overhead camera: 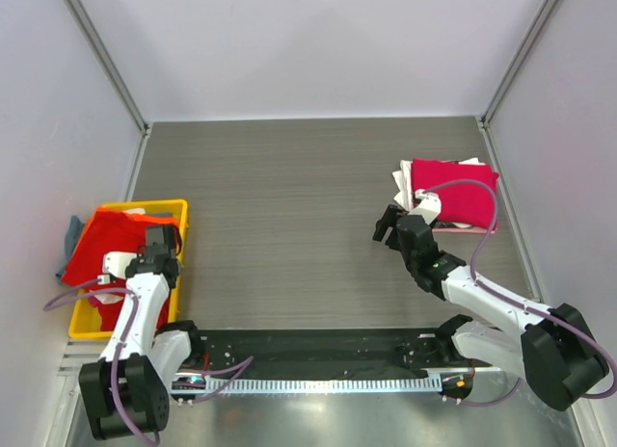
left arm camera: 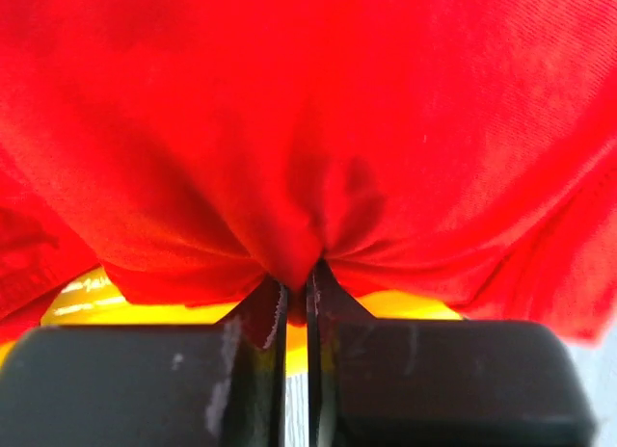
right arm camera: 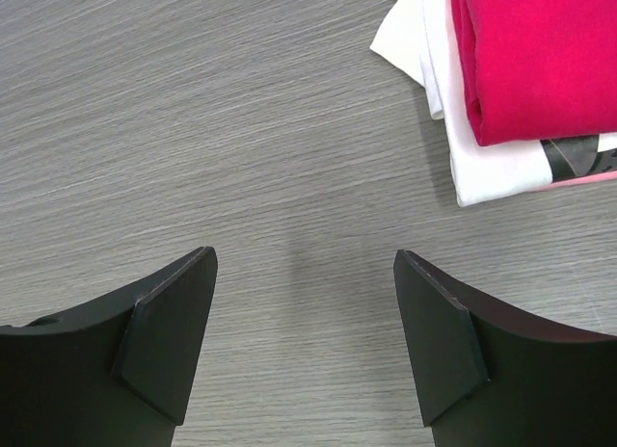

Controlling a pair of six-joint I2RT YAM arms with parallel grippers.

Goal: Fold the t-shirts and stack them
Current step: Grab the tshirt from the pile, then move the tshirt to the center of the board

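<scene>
Bright red t-shirt (left arm camera: pixel 308 129) puckers, pinched by left end effector (left arm camera: pixel 297 302).

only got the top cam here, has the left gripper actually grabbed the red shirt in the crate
Observer: Yes. In its wrist view the left gripper is shut on a pinched fold of the red t-shirt, with the yellow crate showing beneath.
Operator: and the right one, anything in it
Observer: No. The right gripper is open, with only bare table between its fingers.
Operator: what's under the pink shirt on the stack
Observer: A folded white t-shirt with a black print at its edge lies under the magenta t-shirt.
</scene>
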